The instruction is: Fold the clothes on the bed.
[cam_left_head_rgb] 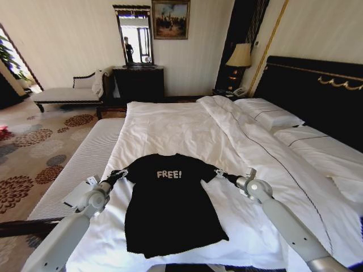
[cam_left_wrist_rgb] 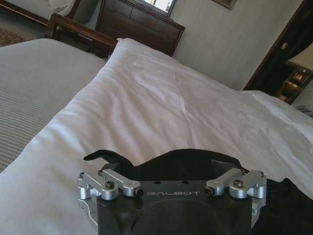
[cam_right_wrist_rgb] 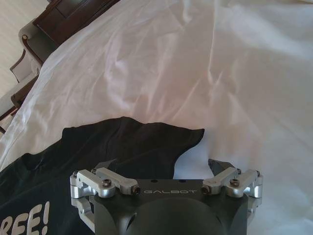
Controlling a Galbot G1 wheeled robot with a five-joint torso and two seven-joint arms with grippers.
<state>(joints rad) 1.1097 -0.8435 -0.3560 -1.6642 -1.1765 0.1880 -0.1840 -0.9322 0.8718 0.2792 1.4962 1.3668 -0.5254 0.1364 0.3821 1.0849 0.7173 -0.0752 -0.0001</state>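
Head view: black T-shirt laid flat, chest up, on the near part of the bed, collar toward the far side, white "FREE!" lettering visible. Left gripper at the shirt's left sleeve; right gripper at the right sleeve. White duvet folded back along the right side.

Left wrist view: left gripper with fingers spread, sleeve fabric lying between them, nothing clamped.

Right wrist view: right gripper likewise spread wide over the sleeve edge; whether it touches the cloth cannot be told.
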